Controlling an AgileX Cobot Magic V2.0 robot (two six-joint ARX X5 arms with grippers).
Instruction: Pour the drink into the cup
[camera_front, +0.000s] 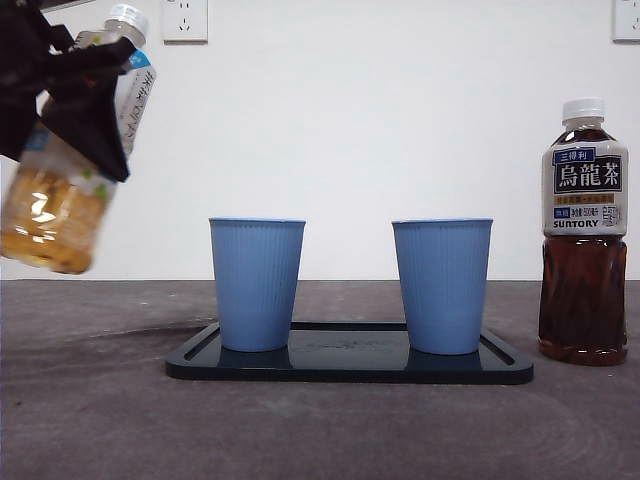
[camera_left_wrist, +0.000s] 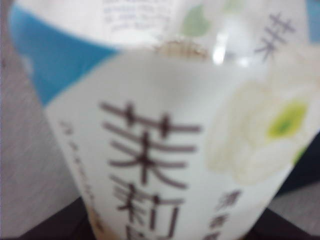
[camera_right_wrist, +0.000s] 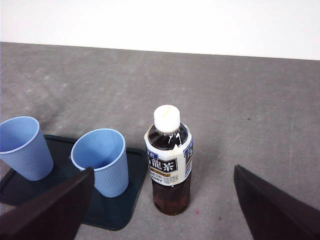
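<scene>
Jasmine tea bottle (camera_front: 70, 160), white-capped and holding pale amber drink, hangs tilted high at the left of the front view, off the table, with the left gripper (camera_front: 85, 95) clamped around its labelled middle; in the left wrist view its label fills the picture. Two blue cups (camera_front: 257, 284) (camera_front: 441, 285) stand upright and apart on a dark tray (camera_front: 350, 365). The right gripper (camera_right_wrist: 162, 210) hovers with jaws spread wide, gripping nothing, above a dark oolong tea bottle (camera_front: 584, 232) standing just beside the tray
</scene>
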